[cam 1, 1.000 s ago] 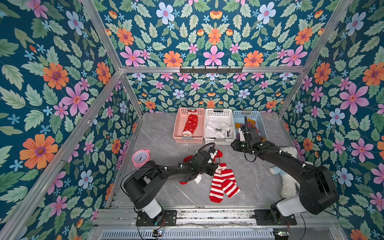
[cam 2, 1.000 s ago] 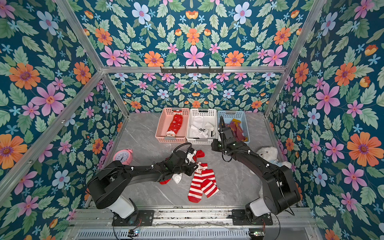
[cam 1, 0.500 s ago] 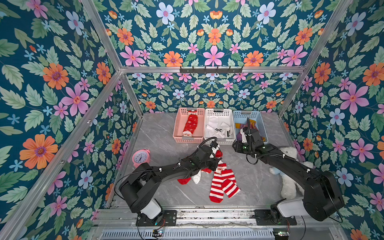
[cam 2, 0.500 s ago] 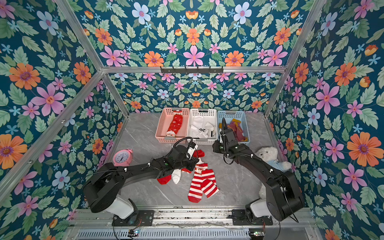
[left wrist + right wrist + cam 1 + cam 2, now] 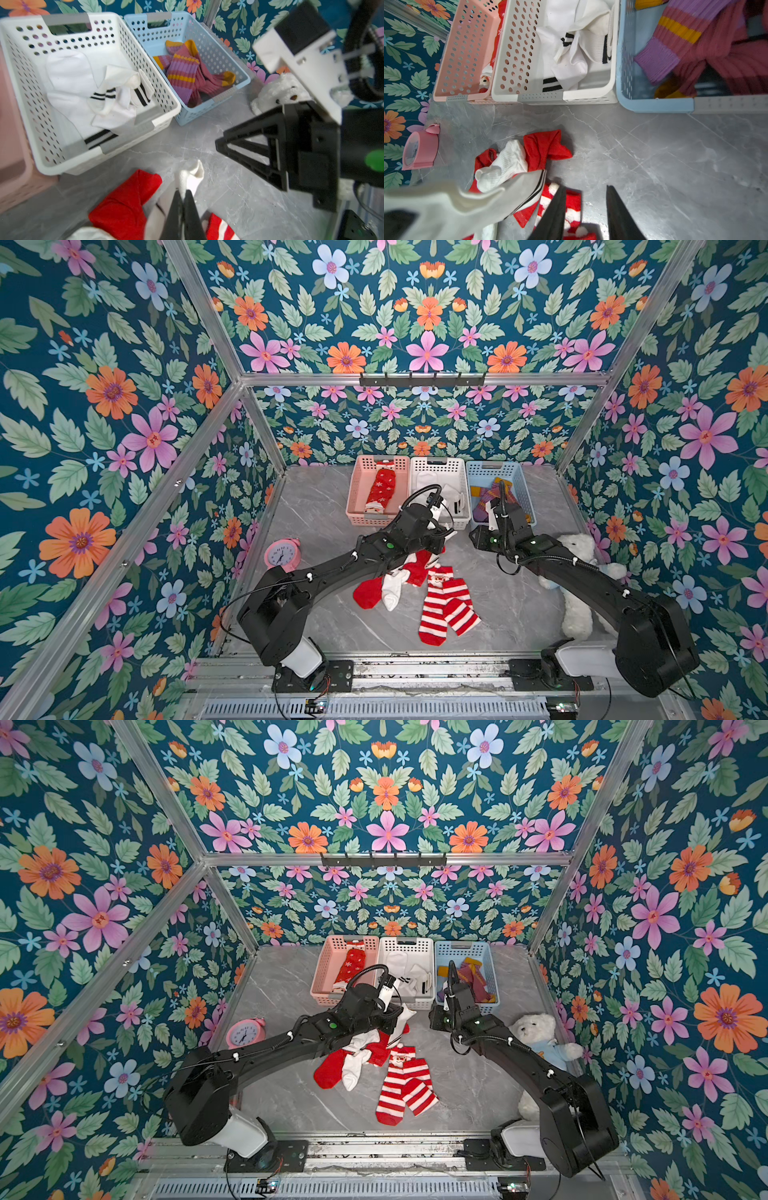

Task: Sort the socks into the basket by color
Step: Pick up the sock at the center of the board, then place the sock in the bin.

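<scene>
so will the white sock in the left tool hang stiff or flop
Probably floppy: the white sock sags and creases from the left tool. Likely light, as a fingertip pinch holds it.

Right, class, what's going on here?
A two-armed robot is sorting socks by colour. The left gripper is shut on a white sock, holding it up over the table. The right gripper hangs open and empty near the blue basket. Red socks and striped socks lie loose on the table.
</scene>
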### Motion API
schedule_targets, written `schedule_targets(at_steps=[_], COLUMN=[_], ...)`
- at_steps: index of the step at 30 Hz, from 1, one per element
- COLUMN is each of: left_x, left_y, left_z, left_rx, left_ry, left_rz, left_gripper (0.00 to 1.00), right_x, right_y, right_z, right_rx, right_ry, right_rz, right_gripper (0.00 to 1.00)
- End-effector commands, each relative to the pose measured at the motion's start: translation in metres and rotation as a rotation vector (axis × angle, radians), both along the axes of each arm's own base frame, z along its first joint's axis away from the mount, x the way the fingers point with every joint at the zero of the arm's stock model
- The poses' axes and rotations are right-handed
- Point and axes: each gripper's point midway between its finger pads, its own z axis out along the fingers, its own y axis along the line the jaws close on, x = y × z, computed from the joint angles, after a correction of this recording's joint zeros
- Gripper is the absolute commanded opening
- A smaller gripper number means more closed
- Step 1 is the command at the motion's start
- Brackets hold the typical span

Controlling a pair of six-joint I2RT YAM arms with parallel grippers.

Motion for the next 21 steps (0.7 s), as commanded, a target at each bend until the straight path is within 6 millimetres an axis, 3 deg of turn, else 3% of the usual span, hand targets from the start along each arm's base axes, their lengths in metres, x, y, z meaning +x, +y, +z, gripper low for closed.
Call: schedule_targets(at_steps=[1, 8, 13, 17, 21], left_x=[0.022, 0.071, 0.112, 0.143, 0.168], left_y=[0.001, -0.006, 0.000, 0.008, 0.008], left_z=[0.014, 0.053, 0.071, 0.077, 0.066], left_rx=[0.011, -0.033, -0.076, -0.121, -0.124], left_ry=[-0.049, -0.127, -0.164, -0.185, -0.182], left_rz=[0.032, 0.049, 0.079, 0.110, 0.119], left_gripper=[0.00, 0.00, 0.00, 0.00, 0.00], right_x=[-0.001, -0.007, -0.010, -0.012, -0.016], right_y=[-0.003, -0.006, -0.008, -0.008, -0.011], right_z=[0.000, 0.000, -0.002, -0.003, -0.002], right_rx=[0.003, -0.002, -0.005, -0.006, -0.010], right_ry=[-0.001, 0.003, 0.010, 0.018, 0.016], right_rz=[-0.019, -0.023, -0.023, -0.025, -0.026], right_gripper=[0.35, 0.36, 0.36, 0.36, 0.36])
